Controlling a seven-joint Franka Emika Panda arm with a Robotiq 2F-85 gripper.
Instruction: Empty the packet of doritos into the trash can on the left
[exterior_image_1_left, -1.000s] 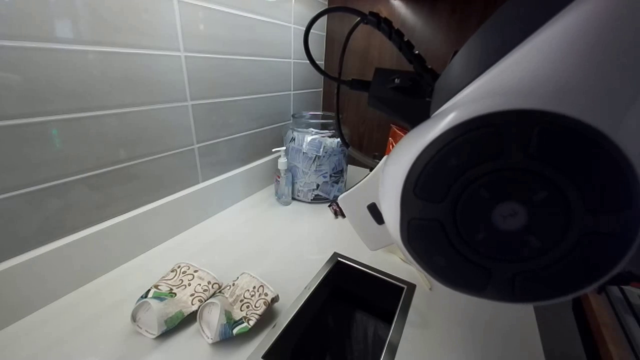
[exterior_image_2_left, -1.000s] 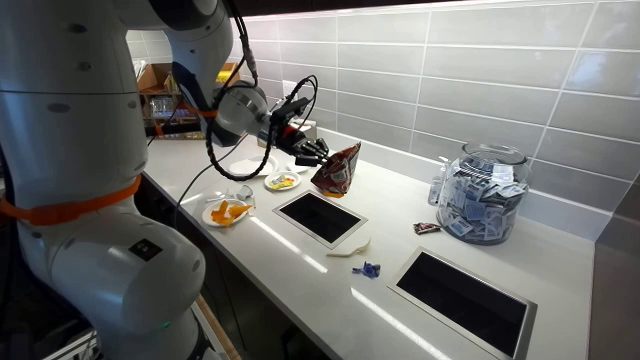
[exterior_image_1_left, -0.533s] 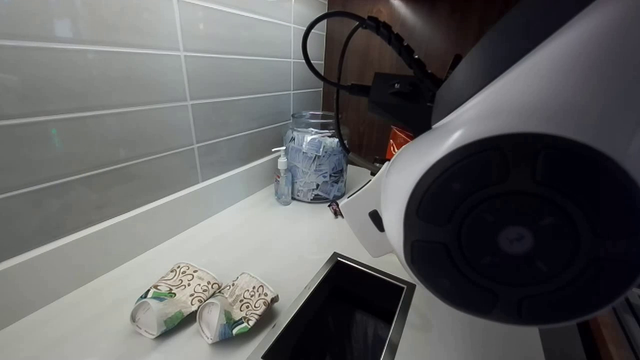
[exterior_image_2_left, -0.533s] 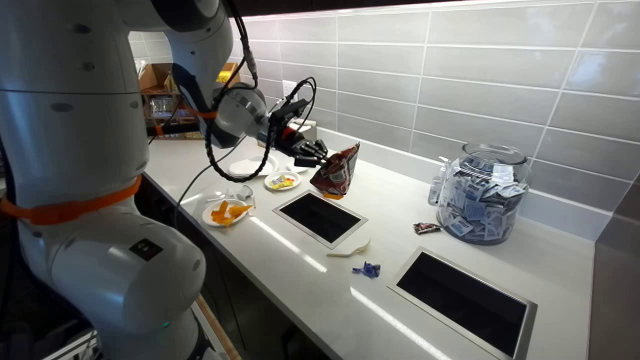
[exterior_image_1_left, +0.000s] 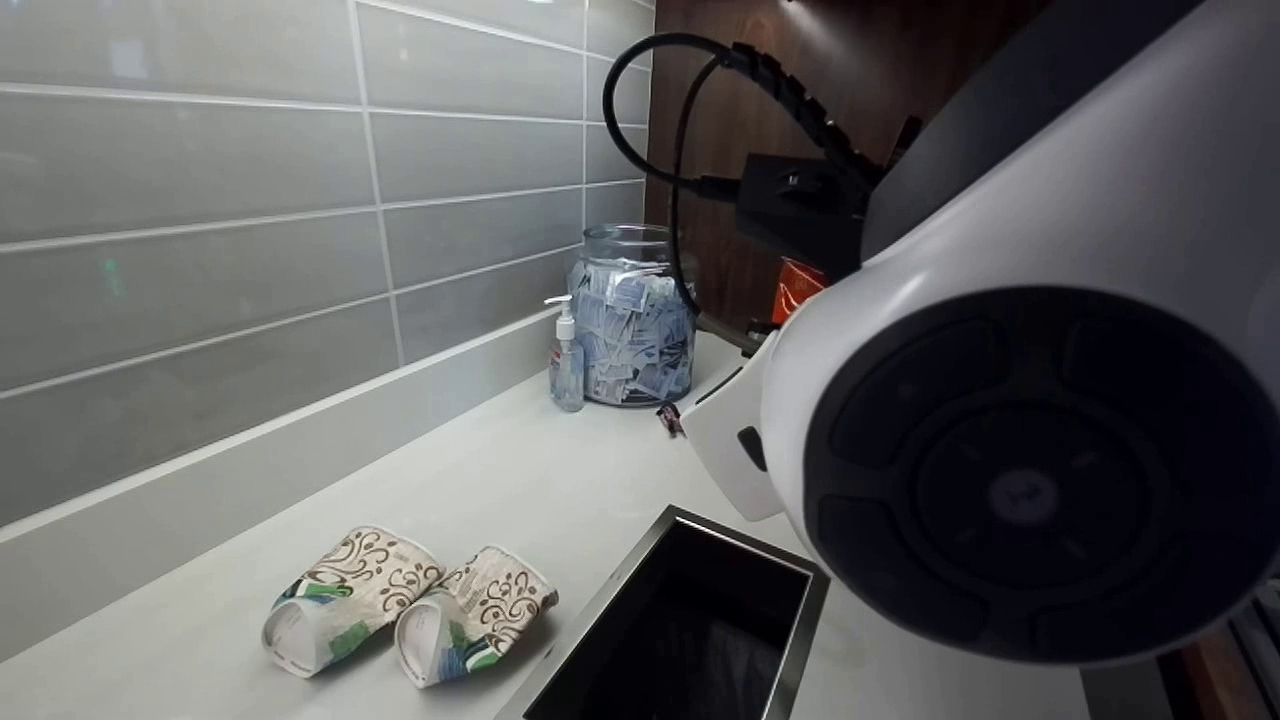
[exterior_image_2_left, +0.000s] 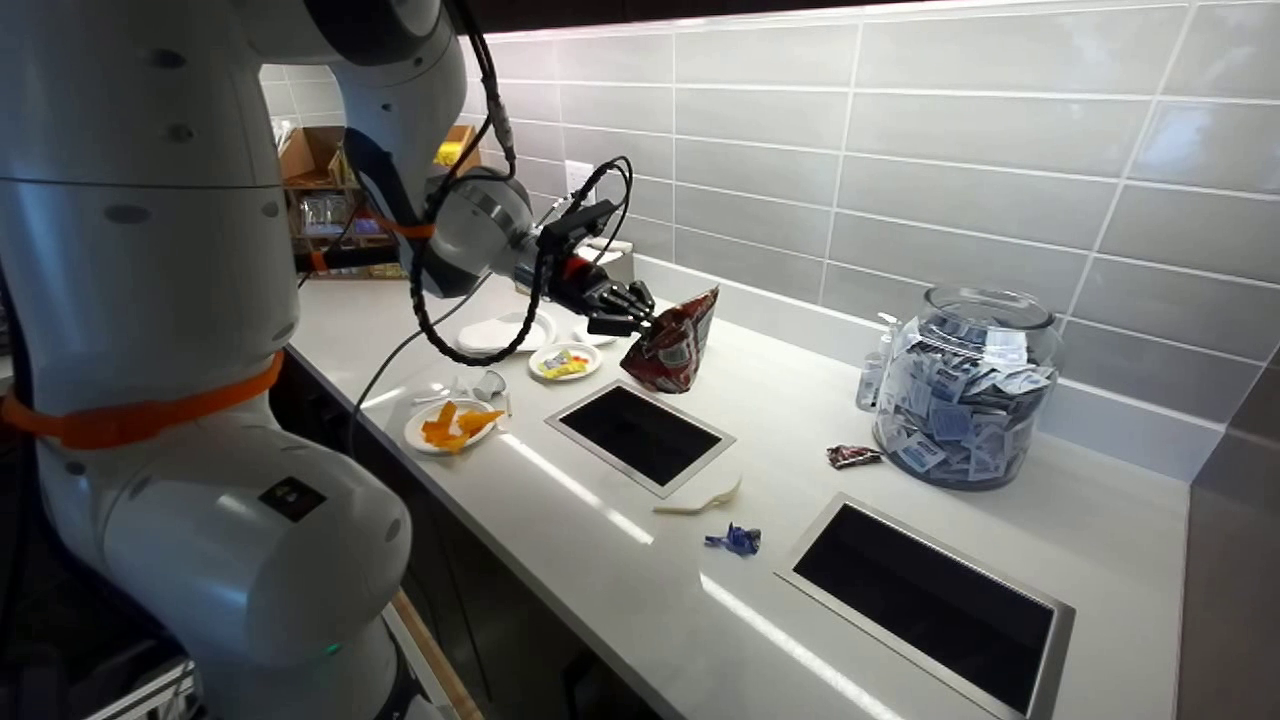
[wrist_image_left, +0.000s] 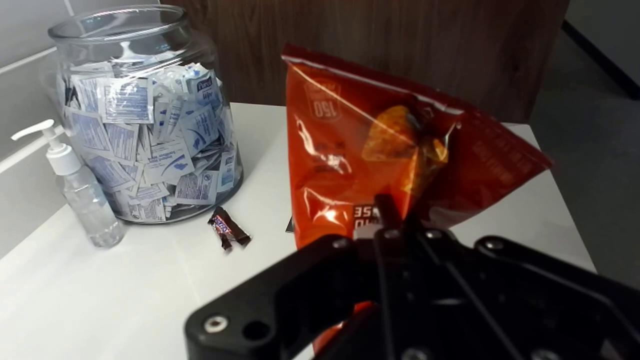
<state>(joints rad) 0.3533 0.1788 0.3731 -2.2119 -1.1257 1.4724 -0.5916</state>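
A red Doritos packet (exterior_image_2_left: 680, 345) hangs from my gripper (exterior_image_2_left: 652, 320) in an exterior view. It also shows red in an exterior view (exterior_image_1_left: 798, 288), partly behind the arm. In the wrist view the packet (wrist_image_left: 325, 145) has its print upside down, and its lower end is hidden by my gripper (wrist_image_left: 401, 212), shut on a fold of it. The left trash opening (exterior_image_2_left: 608, 457) is a steel-framed dark hole; the packet's lower edge is near its far rim. Whether it is directly above cannot be told. A dark steel-framed opening also shows in an exterior view (exterior_image_1_left: 802, 640).
A second opening (exterior_image_2_left: 1053, 650) lies to the right. A glass jar (exterior_image_2_left: 970, 420) and pump bottle (exterior_image_2_left: 873, 378) stand by the wall. A fork (exterior_image_2_left: 690, 508), blue wrapper (exterior_image_2_left: 738, 540), brown wrapper (exterior_image_2_left: 853, 457), plates (exterior_image_2_left: 420, 435) and two crumpled cups (exterior_image_1_left: 375, 575) lie on the counter.
The arm has sunk slightly. An orange bit that showed at the packet's lower edge is no longer seen there. The packet stays in my gripper.
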